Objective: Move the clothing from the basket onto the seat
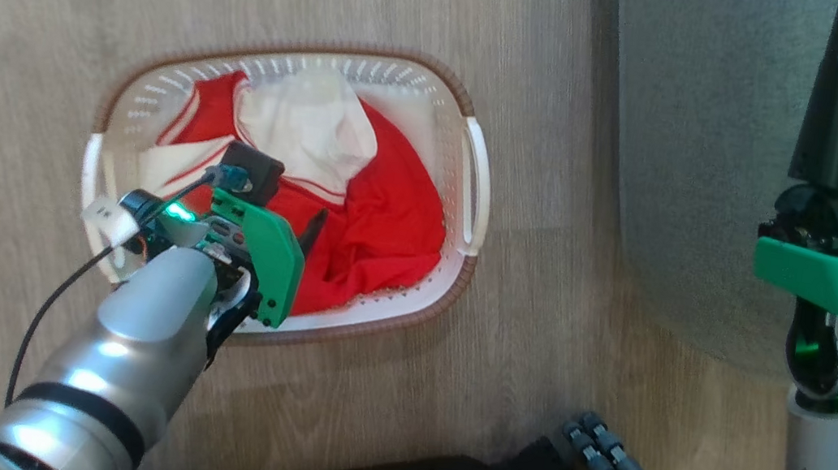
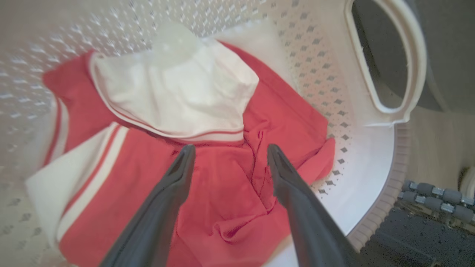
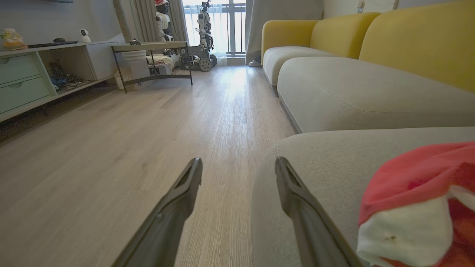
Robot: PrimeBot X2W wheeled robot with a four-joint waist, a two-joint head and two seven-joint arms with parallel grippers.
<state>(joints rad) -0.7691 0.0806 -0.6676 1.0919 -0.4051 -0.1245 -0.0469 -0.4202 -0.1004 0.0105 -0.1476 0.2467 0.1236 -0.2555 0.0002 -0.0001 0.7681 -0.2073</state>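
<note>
Just beyond wide-apart left jaws: red clothing (image 2: 222, 193) in basket (image 2: 356, 185); right jaws apart.

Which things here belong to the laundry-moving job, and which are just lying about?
Job: basket; red clothing inside it; seat; red garment lying on it; left tool, open above the clothing.
Lying about: side table; drawer unit; robot by the window.

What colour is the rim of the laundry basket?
Brown and woven-looking, circling the cream-white basket; the head view shows it best.
</note>
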